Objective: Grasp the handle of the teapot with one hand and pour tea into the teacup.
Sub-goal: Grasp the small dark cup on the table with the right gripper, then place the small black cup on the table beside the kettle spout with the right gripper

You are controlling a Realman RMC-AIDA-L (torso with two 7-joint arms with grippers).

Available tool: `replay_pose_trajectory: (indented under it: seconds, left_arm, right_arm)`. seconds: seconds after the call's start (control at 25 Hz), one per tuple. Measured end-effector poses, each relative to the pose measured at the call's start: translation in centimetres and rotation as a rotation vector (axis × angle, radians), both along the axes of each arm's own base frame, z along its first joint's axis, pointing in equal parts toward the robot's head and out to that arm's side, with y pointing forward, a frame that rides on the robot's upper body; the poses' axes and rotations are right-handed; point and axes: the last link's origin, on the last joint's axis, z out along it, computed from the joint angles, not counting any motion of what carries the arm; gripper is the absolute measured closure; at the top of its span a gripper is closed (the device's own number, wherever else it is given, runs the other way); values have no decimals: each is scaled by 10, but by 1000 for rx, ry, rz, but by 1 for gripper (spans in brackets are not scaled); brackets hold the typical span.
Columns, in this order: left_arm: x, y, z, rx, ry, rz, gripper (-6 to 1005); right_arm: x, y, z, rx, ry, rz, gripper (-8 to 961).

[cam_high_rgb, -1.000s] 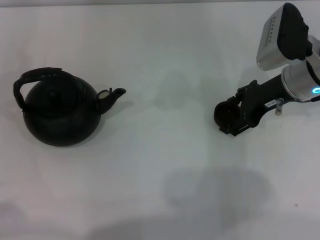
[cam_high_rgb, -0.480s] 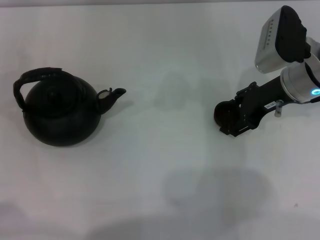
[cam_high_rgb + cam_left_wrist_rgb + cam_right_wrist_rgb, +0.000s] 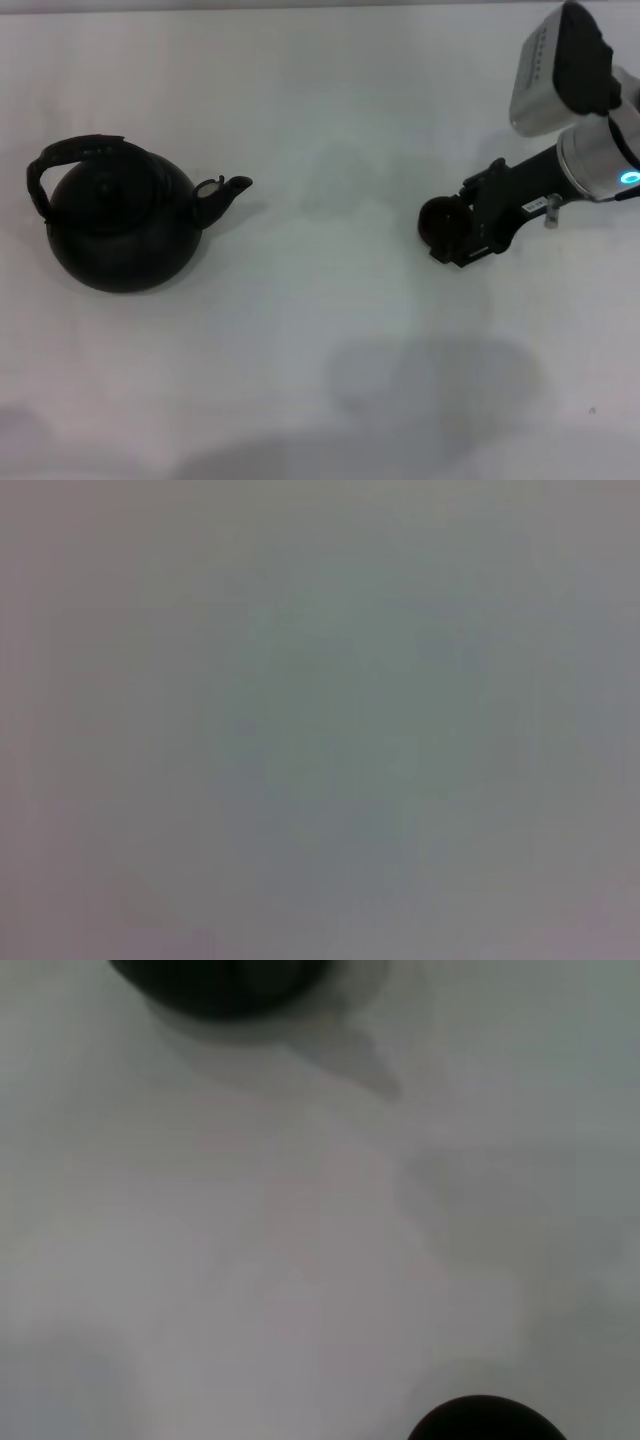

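The teapot (image 3: 120, 225) sat upright on the white surface (image 3: 320, 380), its short spout (image 3: 225, 192) aimed toward the teacup and its arched handle (image 3: 60, 160) tipped to the side away from the spout, untouched by anything. Well apart from the teapot, out past the spout, was the teacup (image 3: 440, 222), a small dark round thing held at the tip of my right end effector (image 3: 462, 228), whose fingers looked pinched on the cup. In my right wrist view the cup's dark rim (image 3: 485, 1420) showed at the edge nearest the camera and the teapot's belly (image 3: 220, 980) at the far edge, bare surface between. My left end effector was not visible in the head view, and its wrist camera showed only a featureless grey field. I judged that pouring was still a long way off, since nobody held the handle. The risks I saw were these: the cup could tip or slip from my pinch if I let go carelessly, and because the handle leaned off-centre, a grasp there could swing the heavy pot and spill through the spout before it reached the cup.
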Motion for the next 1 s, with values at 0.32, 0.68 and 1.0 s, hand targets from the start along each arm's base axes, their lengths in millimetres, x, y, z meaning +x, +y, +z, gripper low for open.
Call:
replay_pose_trajectory:
  seconds: [0.32,0.68,1.0]
  left_arm:
    - [0,-1,-2,0,-5,-1,108]
    - [6,3,-6,-39,14,-29,108]
    - [11,8,-8,-53,21,-48,109]
  right_arm:
    - [-32,6,10,3,84,42,236]
    - [-64,12,-11,-17,67,94,231]
    - [-74,13,-27,-10,71,141,227]
